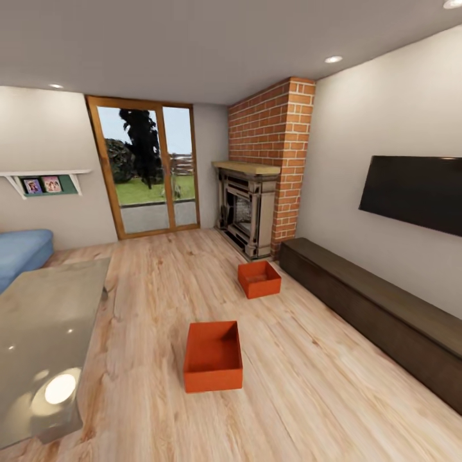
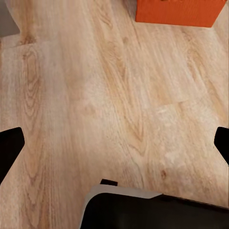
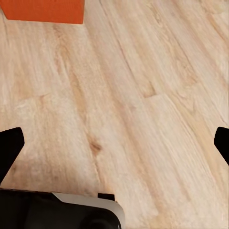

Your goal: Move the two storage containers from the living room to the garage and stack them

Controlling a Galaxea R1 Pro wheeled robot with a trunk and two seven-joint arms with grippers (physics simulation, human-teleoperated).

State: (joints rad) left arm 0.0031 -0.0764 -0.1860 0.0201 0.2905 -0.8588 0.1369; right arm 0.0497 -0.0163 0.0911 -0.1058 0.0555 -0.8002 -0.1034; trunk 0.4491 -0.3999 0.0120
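**Grippers empty, both bins on the living-room floor**

Left gripper (image 2: 114, 143) hung over bare plank floor (image 2: 95, 95), fingertips spread to the edges of its wrist view, nothing between them. Right gripper (image 3: 114, 143) the same: jaws wide, empty, planks below. Each wrist camera caught an orange wall of the near bin (image 2: 179, 13) at the frame edge, so both arms were probably held low and forward, pointed at the floor short of it.

Head view: near bin (image 1: 213, 356) sat mid-floor, open side up, empty, long axis running away from the robot. Far bin (image 1: 259, 278) lay well apart from it, near the end of the bench (image 1: 378, 308) and in front of the fireplace (image 1: 247, 215), turned at a slight angle. Neither bin touched anything but the floor.

Further out: brick chimney (image 1: 279, 147), glass doors (image 1: 151, 167), glass table (image 1: 45, 340) and blue sofa (image 1: 22, 253) at the left, TV (image 1: 414, 192) on the right wall.

Judgement: carrying not yet begun. The wide jaws suit taking a thin wall. The near bin looks like the easier first pick, with clear floor all round it.
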